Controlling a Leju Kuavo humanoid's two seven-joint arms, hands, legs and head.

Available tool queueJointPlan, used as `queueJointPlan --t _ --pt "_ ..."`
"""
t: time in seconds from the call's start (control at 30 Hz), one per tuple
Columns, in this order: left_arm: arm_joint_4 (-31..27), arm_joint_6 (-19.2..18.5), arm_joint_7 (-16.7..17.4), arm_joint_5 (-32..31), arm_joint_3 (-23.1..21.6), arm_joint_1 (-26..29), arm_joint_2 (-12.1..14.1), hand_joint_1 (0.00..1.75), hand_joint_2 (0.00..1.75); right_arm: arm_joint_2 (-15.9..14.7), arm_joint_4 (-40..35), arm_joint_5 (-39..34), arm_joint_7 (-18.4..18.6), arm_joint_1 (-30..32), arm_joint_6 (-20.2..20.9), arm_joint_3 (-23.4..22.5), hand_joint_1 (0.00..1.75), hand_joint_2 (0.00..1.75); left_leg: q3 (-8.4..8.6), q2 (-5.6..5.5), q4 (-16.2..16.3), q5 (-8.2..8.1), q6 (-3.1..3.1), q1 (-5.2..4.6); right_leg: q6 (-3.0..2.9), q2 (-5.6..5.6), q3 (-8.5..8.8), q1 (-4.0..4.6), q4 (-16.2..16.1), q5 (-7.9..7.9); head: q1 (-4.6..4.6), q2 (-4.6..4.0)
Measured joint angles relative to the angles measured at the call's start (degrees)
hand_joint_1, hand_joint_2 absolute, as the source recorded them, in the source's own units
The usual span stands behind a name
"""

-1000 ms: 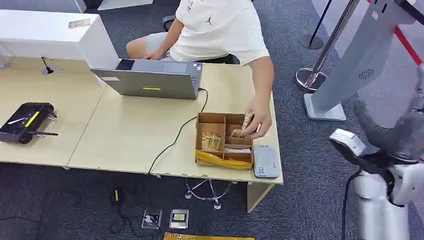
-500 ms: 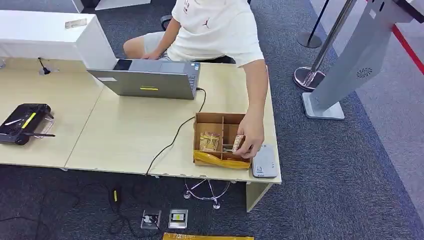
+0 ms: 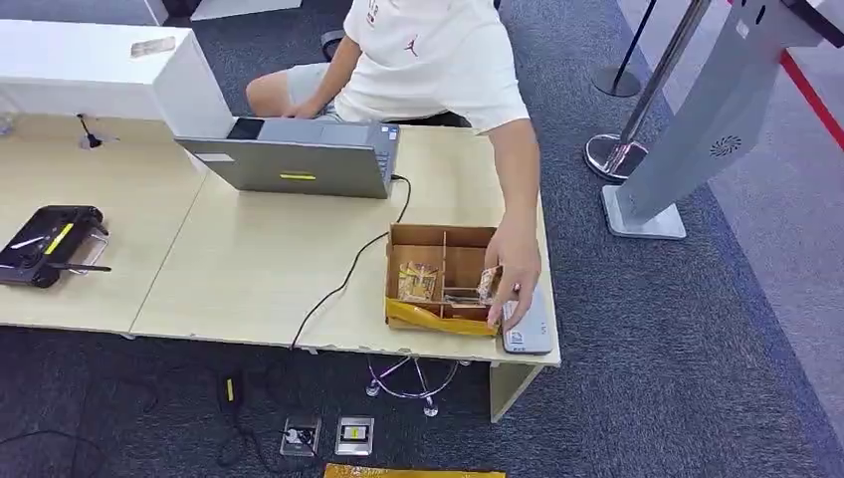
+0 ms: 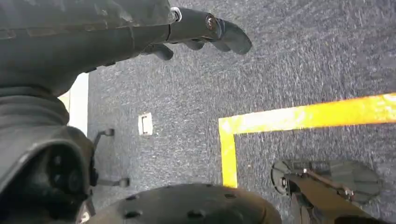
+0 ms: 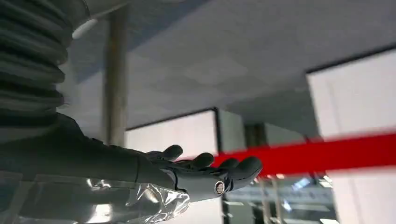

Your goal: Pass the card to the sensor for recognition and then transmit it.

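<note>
1. The left hand's [image 4: 140, 32] fingers [image 4: 224, 35] are spread and hold nothing, with grey carpet [image 4: 289, 60] and yellow floor tape [image 4: 303, 114] beyond them.
2. The right hand's [image 5: 187, 179] fingers [image 5: 245, 168] are stretched out empty, a red barrier band [image 5: 327, 151] just past their tips.
3. A person's hand [image 3: 515, 267] holds a card [image 3: 488, 285] over the cardboard box [image 3: 438, 319] on the tabletop [image 3: 269, 269], beside the grey sensor [image 3: 529, 334].
</note>
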Motion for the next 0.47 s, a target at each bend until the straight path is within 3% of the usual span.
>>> queueJointPlan --t 0.1,0.3,0.47 --pt "0.0 -1.5 0.4 -0.7 0.0 -0.1 0.1 0.00 0.00 -1.7 13.0 1.0 9.1 1.3 3.4 1.8 0.00 1.75 0.01 -0.06 0.0 0.00 0.00 -0.02 0.00 -0.06 -0.01 -0.03 0.0 0.00 -0.02 0.00" --pt "0.0 -2.8 1.1 -1.8 0.0 -0.1 0.7 0.00 0.00 -3.7 27.2 1.0 12.9 2.8 7.4 3.3 0.00 1.75 0.01 -0.07 0.0 0.01 -0.01 0.00 -0.01 -0.07 -0.02 -0.01 0.0 -0.01 0.02 0.00" --pt "0.0 -3.7 2.0 -2.5 -0.2 -0.2 1.1 0.00 0.00 -4.8 34.0 0.8 14.7 3.2 10.1 4.1 0.00 1.75 0.03 -0.07 0.0 0.01 -0.01 -0.01 -0.01 -0.02 -0.02 -0.02 0.0 -0.01 -0.05 0.00"
